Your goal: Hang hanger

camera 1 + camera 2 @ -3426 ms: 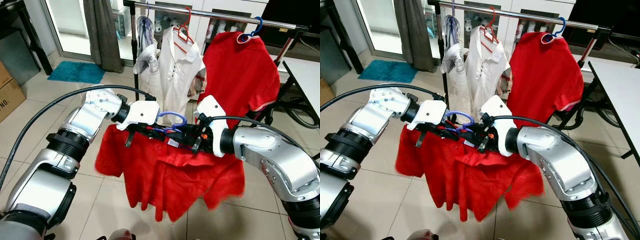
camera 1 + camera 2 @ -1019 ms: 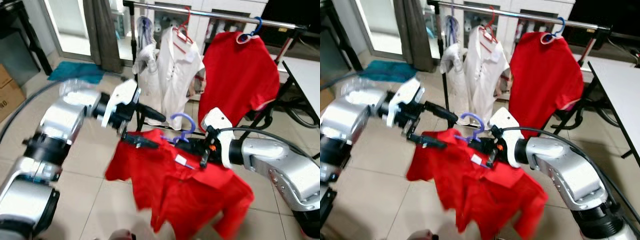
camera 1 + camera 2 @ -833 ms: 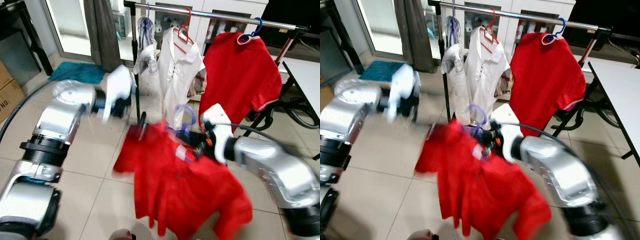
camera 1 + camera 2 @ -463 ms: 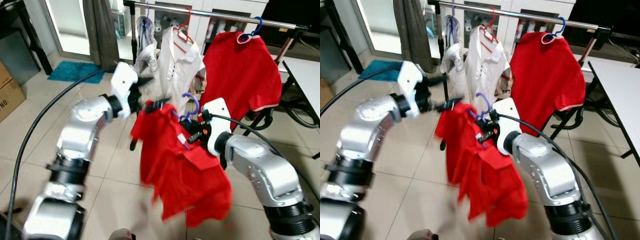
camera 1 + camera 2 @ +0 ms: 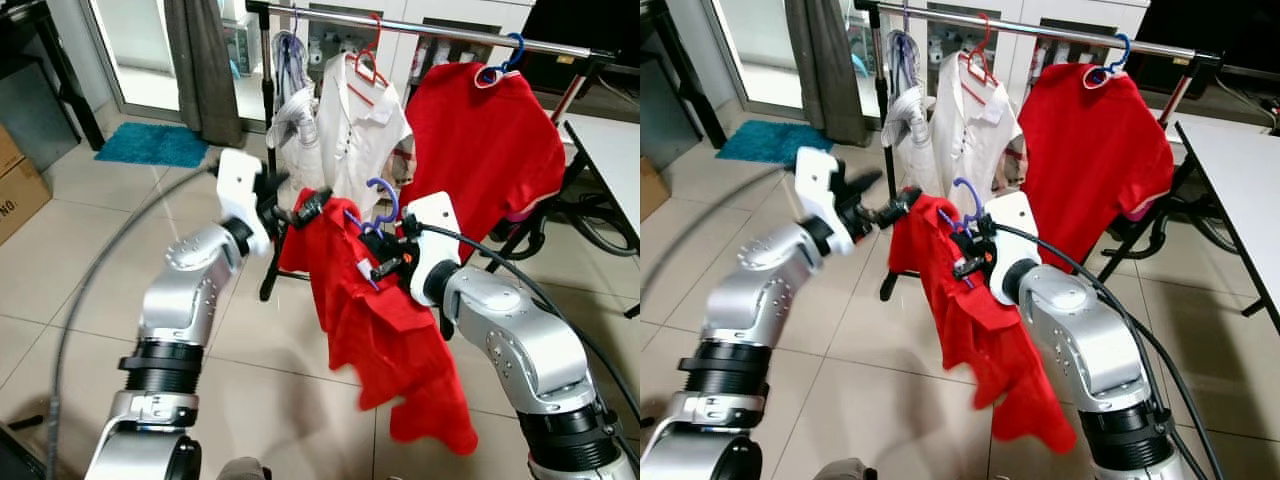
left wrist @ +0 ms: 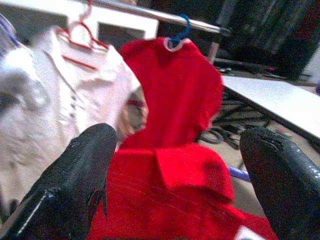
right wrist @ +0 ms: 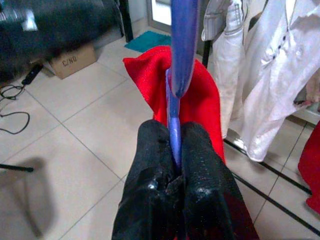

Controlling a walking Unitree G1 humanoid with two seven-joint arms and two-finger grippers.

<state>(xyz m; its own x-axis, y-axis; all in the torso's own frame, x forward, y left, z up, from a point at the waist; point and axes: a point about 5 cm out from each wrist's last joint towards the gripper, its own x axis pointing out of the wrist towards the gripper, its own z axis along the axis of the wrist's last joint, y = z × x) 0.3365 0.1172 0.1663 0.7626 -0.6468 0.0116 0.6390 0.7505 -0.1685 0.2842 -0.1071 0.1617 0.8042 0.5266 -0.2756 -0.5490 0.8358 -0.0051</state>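
Observation:
A red polo shirt [image 5: 385, 330] hangs on a purple hanger [image 5: 383, 195]. My right gripper [image 5: 378, 262] is shut on that hanger's neck just below the hook; in the right wrist view the fingers [image 7: 155, 150] pinch the purple stem [image 7: 174, 125]. My left gripper [image 5: 300, 195] stands open beside the shirt's left shoulder, and in the left wrist view its fingers [image 6: 85, 165] are spread wide with the red cloth below them. The metal rail [image 5: 440, 28] runs above and behind. The hook is below the rail, in front of the gap between the two hung shirts.
On the rail hang a grey garment [image 5: 290, 100], a white shirt [image 5: 355, 130] on a red hanger and a red shirt [image 5: 490, 150] on a blue hanger. A white table [image 5: 610, 150] is at the right; a curtain [image 5: 205, 60], teal mat [image 5: 150, 143] and cardboard box [image 5: 15, 190] at the left.
The left gripper has let go of the shirt, which now hangs lengthwise from the hanger. The right gripper has moved the hanger a little.

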